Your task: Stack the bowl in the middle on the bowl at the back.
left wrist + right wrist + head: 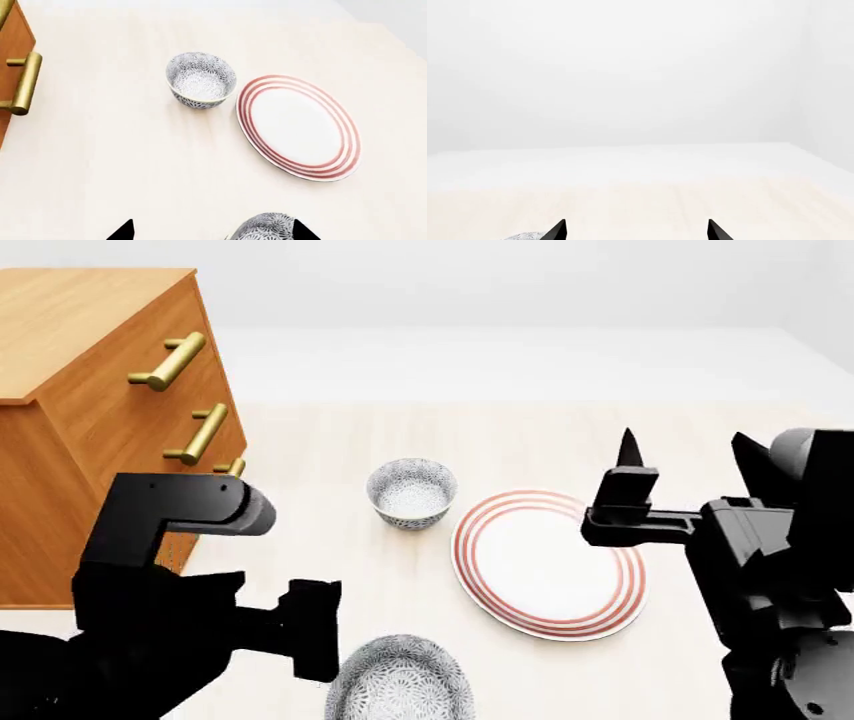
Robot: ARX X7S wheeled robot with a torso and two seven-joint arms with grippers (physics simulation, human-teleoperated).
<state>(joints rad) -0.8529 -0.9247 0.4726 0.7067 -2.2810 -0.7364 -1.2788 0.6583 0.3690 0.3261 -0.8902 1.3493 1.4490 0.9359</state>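
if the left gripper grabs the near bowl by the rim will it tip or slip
The near bowl looks rigid and glazed, so its rim is probably slippery between narrow fingertips. It is deep and rounded, so a one-sided rim grip may let it tilt. It looks ceramic, probably breakable if dropped.

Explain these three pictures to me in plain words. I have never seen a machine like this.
This is a simulated two-armed robot, and each picture comes from one of its cameras. The head view looks down over both black arms: the left gripper near a patterned bowl, the right gripper raised above the red-ringed plate. A second patterned bowl stands farther back, beside the plate, with a wooden drawer cabinet at the side. The other two pictures come from cameras at the wrists. The left one shows the far bowl and the plate, the right one mostly blank wall. Both grippers are open, holding nothing.
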